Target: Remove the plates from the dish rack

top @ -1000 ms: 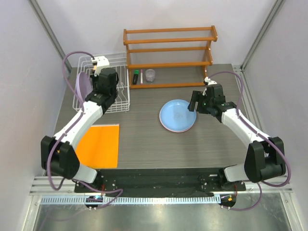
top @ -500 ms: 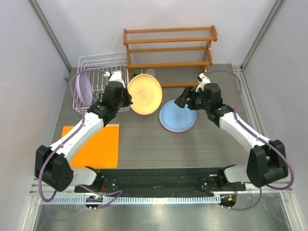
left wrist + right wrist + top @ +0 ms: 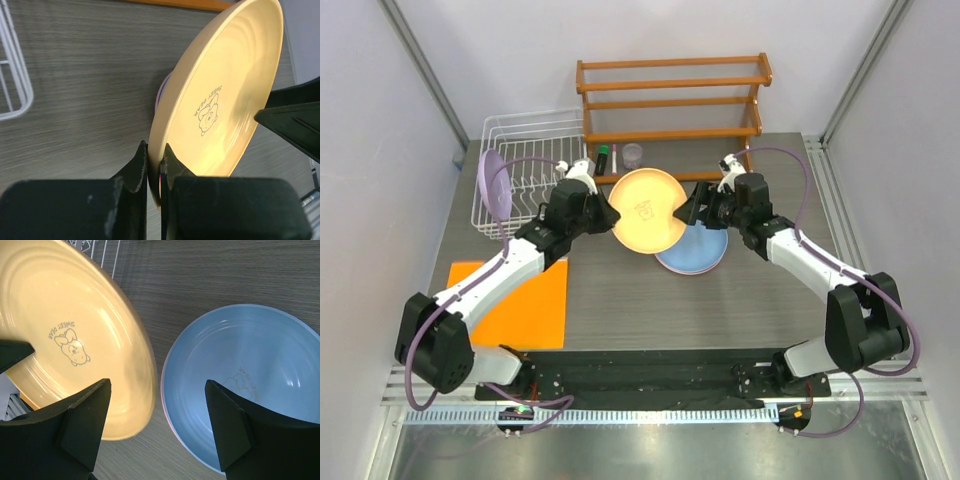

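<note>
An orange mat (image 3: 525,310) lies at the near left of the table (image 3: 720,310). Beyond it, over mid-table, the left gripper (image 3: 603,212) is clamped on the rim of the yellow plate (image 3: 645,210), held tilted in the air. The right gripper (image 3: 695,207) is spread wide at that plate's right edge, holding nothing, above the blue plate (image 3: 705,255) lying flat on a pink plate (image 3: 670,267). Farther back, the lavender plate (image 3: 492,190) stands upright at the left end of the dish rack (image 3: 535,125), beside the wooden shelf (image 3: 670,100).
</note>
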